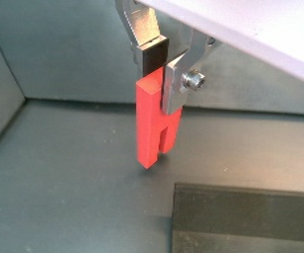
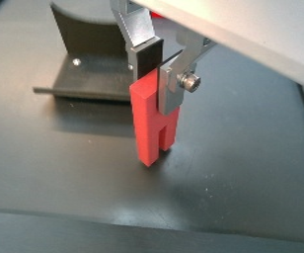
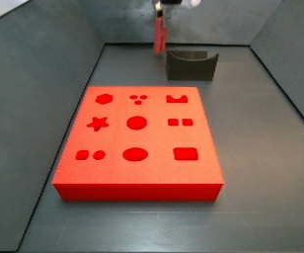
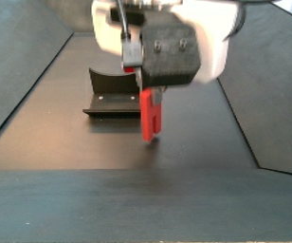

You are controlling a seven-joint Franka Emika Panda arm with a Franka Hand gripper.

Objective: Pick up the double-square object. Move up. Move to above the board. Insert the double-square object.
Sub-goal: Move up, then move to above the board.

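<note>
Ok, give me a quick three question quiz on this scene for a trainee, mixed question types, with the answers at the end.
1. True or false: the gripper is shut on the double-square object.
2. Multiple choice: in a side view, where is the held piece relative to the board? A) inserted in a hole B) lying flat on the board C) hanging beyond the board's far edge, near the fixture.
3. Short answer: how does the double-square object hang in the gripper?

Key
1. True; the fingers clamp its upper end in both wrist views.
2. C.
3. Upright, its lower end pointing down and clear of the floor.
</note>
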